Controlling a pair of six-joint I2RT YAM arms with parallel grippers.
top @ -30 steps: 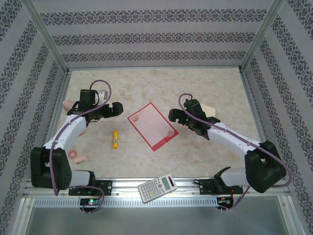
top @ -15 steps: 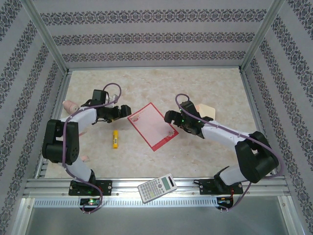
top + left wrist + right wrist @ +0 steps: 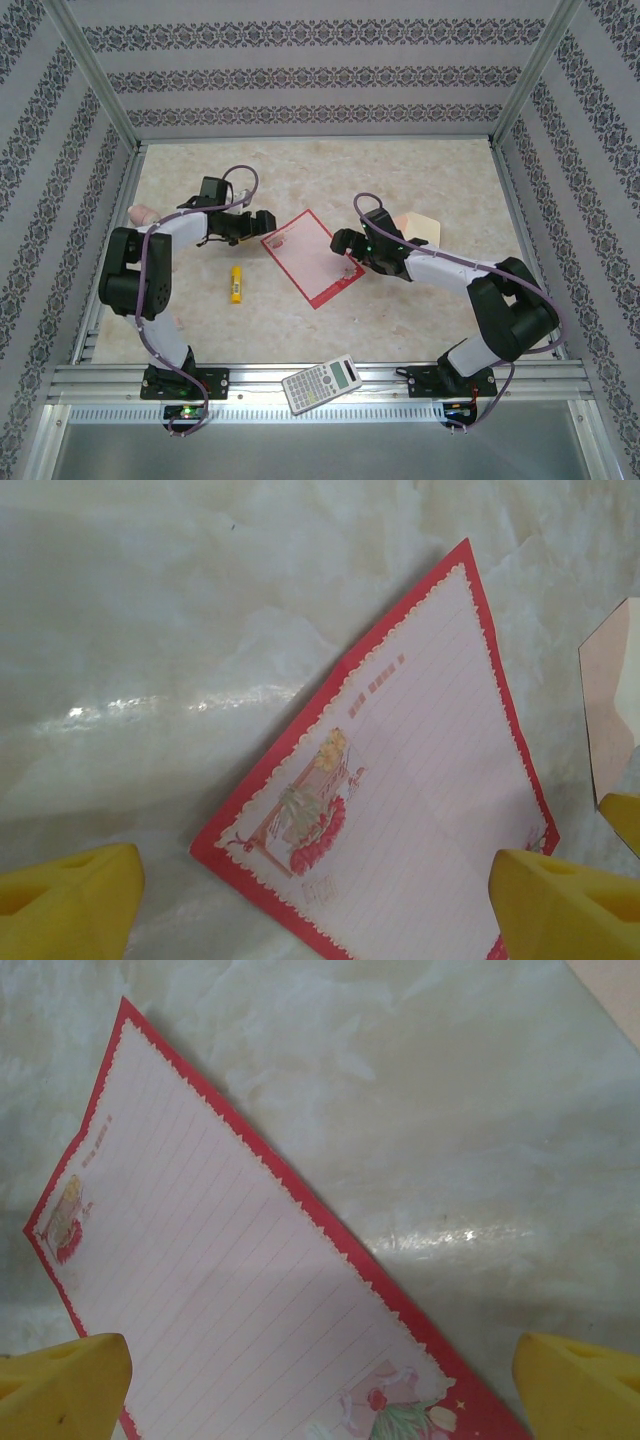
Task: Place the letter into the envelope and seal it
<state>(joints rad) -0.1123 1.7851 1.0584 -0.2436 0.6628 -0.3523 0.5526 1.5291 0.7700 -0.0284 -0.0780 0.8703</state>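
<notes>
The letter (image 3: pixel 310 257) lies flat on the desk (image 3: pixel 300 170); we judge it light, limp, best pinched at a corner. Left claw (image 3: pixel 262 222) and right claw (image 3: pixel 343 243) hover wide and empty either side, envelope (image 3: pixel 425 222) beyond the right.

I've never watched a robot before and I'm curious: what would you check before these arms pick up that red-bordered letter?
1. The letter lies flat, lined face up: ok.
2. The left gripper is open beside the letter's left corner: ok.
3. The right gripper is open at its right corner: ok.
4. The letter is gripped by either: not ok, not yet.
5. The envelope has its flap open: cannot tell, the right arm partly covers it.
6. The glue stick lies apart from the letter: ok.
</notes>
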